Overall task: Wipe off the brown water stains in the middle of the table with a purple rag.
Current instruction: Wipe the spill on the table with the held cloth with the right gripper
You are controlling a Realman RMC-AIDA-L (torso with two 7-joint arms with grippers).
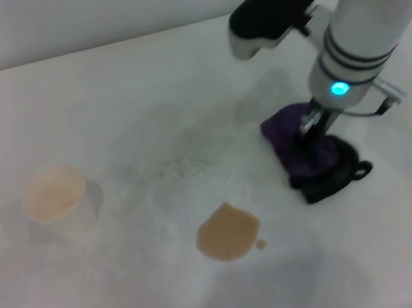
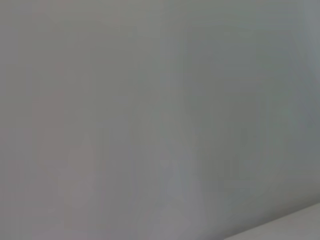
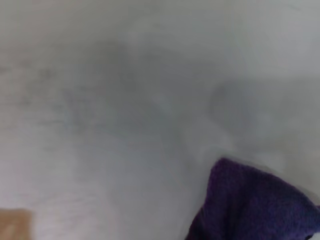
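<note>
The white table point(image 1: 102, 108) stretched wide, faintly smudged grey. The right gripper point(image 1: 315, 128) was down on the purple rag point(image 1: 314, 155), which sat right of centre; whether it was clenched I could not tell. A paper cup point(image 1: 56, 200) stood left. The brown water stains point(image 1: 228, 232) lay apart from the rag, nearer the front.

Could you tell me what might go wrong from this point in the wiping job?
The right gripper is down on the purple rag, though whether it is clenched I cannot tell; the rag may slip free. The brown puddle lies apart from the rag; a sweep could miss its tiny droplet or reach the paper cup.
</note>
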